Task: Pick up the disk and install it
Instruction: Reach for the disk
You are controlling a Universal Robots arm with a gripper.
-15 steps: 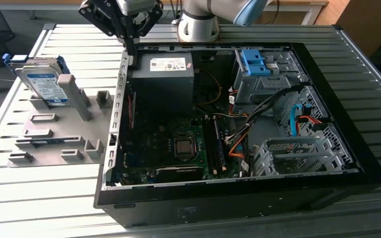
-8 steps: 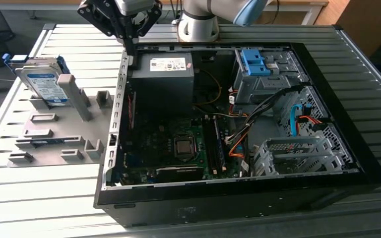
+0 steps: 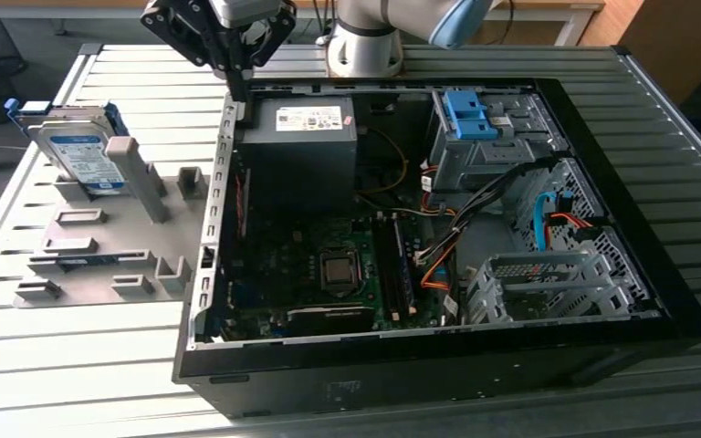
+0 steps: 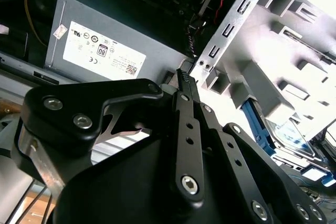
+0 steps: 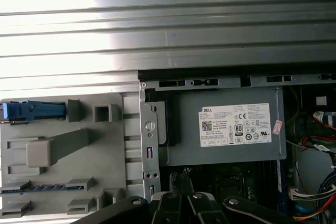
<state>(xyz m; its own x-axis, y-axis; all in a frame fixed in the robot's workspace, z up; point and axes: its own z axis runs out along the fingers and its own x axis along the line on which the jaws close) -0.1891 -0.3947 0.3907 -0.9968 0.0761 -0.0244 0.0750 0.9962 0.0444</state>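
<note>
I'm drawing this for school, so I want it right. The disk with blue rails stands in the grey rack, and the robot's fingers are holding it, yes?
Not quite. The disk does stand in the grey rack, but the fingers are not holding it. In the exterior view they hang apart from it, over the edge of the computer case, beside the power supply.

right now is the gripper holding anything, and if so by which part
Nothing is held. The gripper is shut and empty, at the edge of the computer case by the power supply. The disk stands in the grey holder, apart from it.
</note>
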